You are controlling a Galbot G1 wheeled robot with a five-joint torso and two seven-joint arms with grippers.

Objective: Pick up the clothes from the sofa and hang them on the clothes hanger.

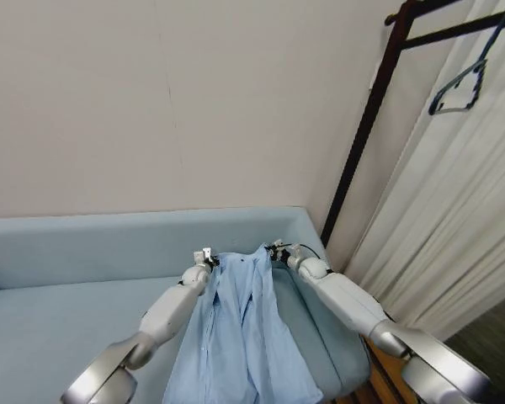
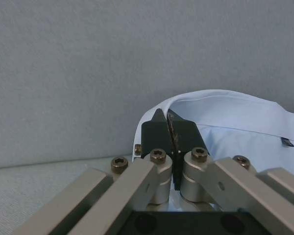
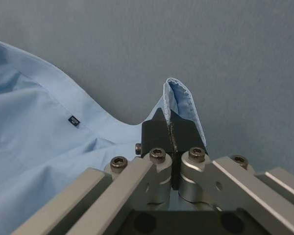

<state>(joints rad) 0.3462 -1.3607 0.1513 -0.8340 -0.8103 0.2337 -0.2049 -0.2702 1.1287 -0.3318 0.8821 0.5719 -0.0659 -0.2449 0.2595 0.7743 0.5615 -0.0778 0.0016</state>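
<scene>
A light blue shirt (image 1: 248, 337) lies spread on the pale blue sofa (image 1: 59, 328), collar toward the backrest. My left gripper (image 1: 206, 257) is shut on the shirt's left shoulder edge; in the left wrist view the black fingertips (image 2: 164, 132) pinch the shirt (image 2: 235, 122) fabric. My right gripper (image 1: 277, 250) is shut on the other shoulder edge; the right wrist view shows a fold of the shirt (image 3: 179, 105) standing up between the closed pads (image 3: 161, 132). A dark wire hanger (image 1: 461, 84) hangs on the rack's top bar at the upper right.
A dark wooden clothes rack (image 1: 366, 126) stands right of the sofa, against the wall. White curtains (image 1: 454, 227) hang behind it. The sofa backrest (image 1: 109, 244) runs just beyond both grippers. The seat to the left is bare.
</scene>
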